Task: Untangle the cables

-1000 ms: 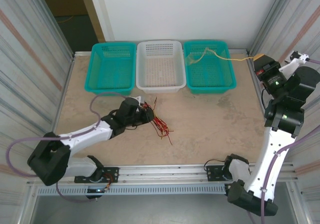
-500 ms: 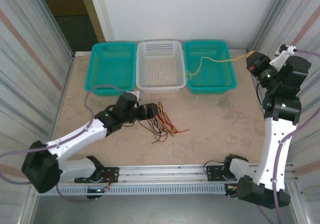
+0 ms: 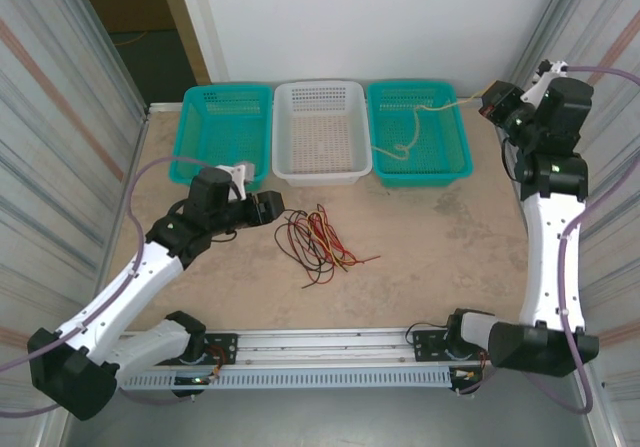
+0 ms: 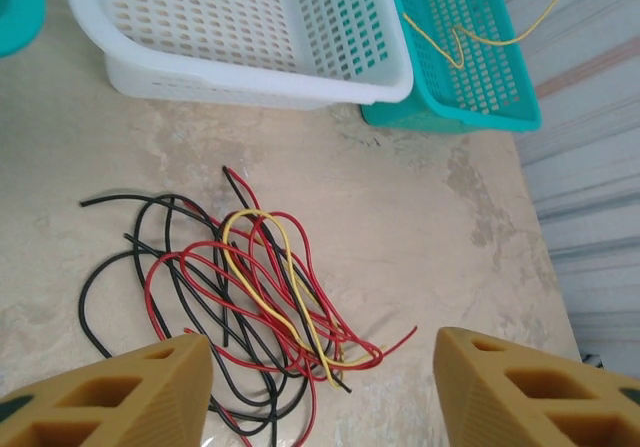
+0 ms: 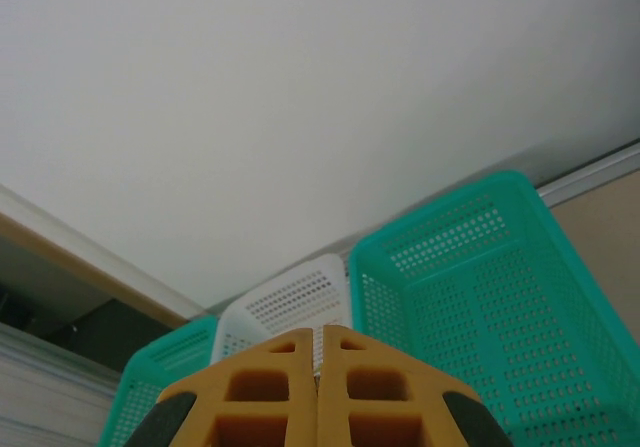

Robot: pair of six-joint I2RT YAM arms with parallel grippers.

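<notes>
Stretches the left arm (image 3: 120, 292) from lower left of the top view toward centre, with the left gripper (image 3: 276, 207) tilted downward and its fingers (image 4: 110, 392) spread wide apart. Raises the right arm (image 3: 545, 247) upright along the right edge, with the right gripper (image 3: 487, 102) at upper right, fingers (image 5: 270, 397) pressed together, pinching a yellow cable (image 3: 437, 107).

A beige, mottled table top (image 3: 440, 257) lies under soft, even light. Behind it stands a plain white wall (image 3: 400, 17). A ribbed metal panel on the left (image 3: 50, 137) and another on the right (image 3: 615, 17) close in the sides. At the far left corner a wooden door frame (image 3: 183, 17) edges a dark opening (image 3: 150, 62). A metal rail (image 3: 330, 342) runs along the near edge.
</notes>
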